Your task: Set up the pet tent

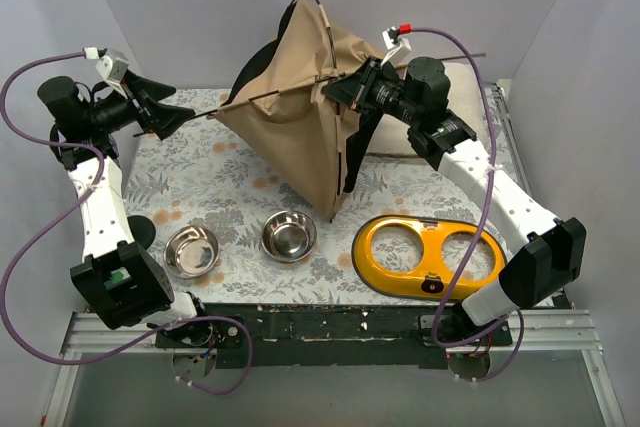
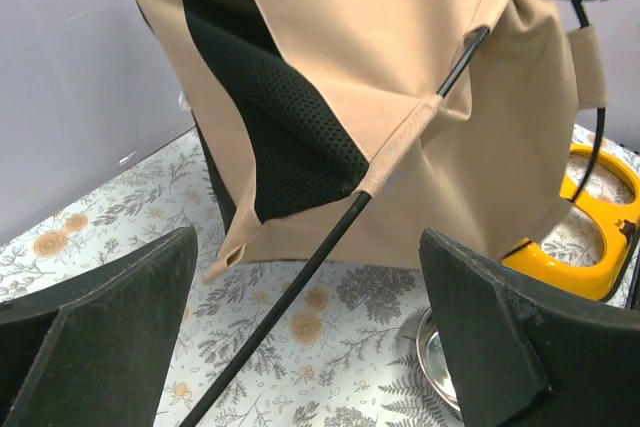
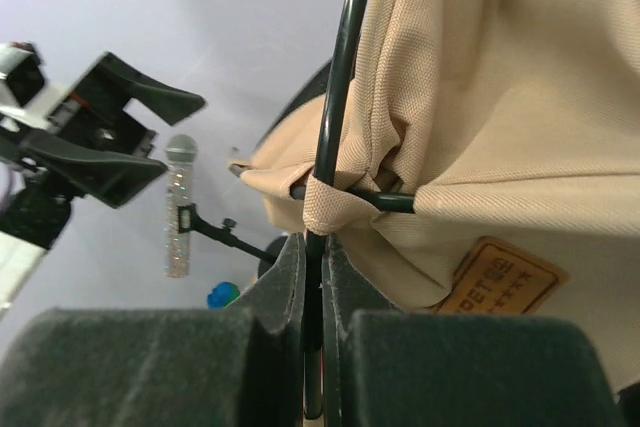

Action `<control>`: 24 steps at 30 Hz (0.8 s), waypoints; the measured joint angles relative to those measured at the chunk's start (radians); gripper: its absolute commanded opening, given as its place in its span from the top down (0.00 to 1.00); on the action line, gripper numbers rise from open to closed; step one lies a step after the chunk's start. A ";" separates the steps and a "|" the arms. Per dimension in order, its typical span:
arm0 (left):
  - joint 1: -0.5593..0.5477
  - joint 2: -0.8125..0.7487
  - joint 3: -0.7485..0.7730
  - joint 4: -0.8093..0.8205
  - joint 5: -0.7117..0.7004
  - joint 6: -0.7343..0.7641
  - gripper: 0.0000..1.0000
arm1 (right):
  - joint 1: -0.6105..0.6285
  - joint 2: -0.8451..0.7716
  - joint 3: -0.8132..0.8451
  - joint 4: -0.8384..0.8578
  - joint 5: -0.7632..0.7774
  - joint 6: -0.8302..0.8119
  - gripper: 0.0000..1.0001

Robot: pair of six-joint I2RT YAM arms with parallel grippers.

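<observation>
on my far left, the left jaws stand wide apart above the back-left of the tabletop (image 1: 240, 192), with a thin black rod (image 2: 300, 282) running through the gap, not clamped. that rod leads into the pet tent (image 1: 290, 122), which is half-raised and leaning at the back middle, tan fabric bunched, black lining showing. the right jaws are pinched shut on a second rod (image 3: 335, 97) at the tent's right side. in front lie two steel bowls (image 1: 192, 249) (image 1: 289, 235) and a yellow bowl stand (image 1: 432, 252).
</observation>
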 measured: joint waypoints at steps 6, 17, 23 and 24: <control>0.000 -0.014 -0.019 -0.061 -0.072 -0.005 0.03 | -0.006 -0.014 -0.100 0.044 0.030 -0.007 0.99; 0.000 0.021 0.134 -0.524 -0.251 0.606 0.08 | -0.013 -0.031 -0.109 0.071 0.021 -0.029 0.99; 0.000 0.104 0.195 -0.659 -0.262 0.911 0.28 | -0.061 -0.052 -0.126 0.070 -0.055 -0.043 0.99; 0.000 0.130 0.215 -0.681 -0.262 0.949 0.31 | -0.071 -0.056 -0.131 0.071 -0.069 -0.046 0.99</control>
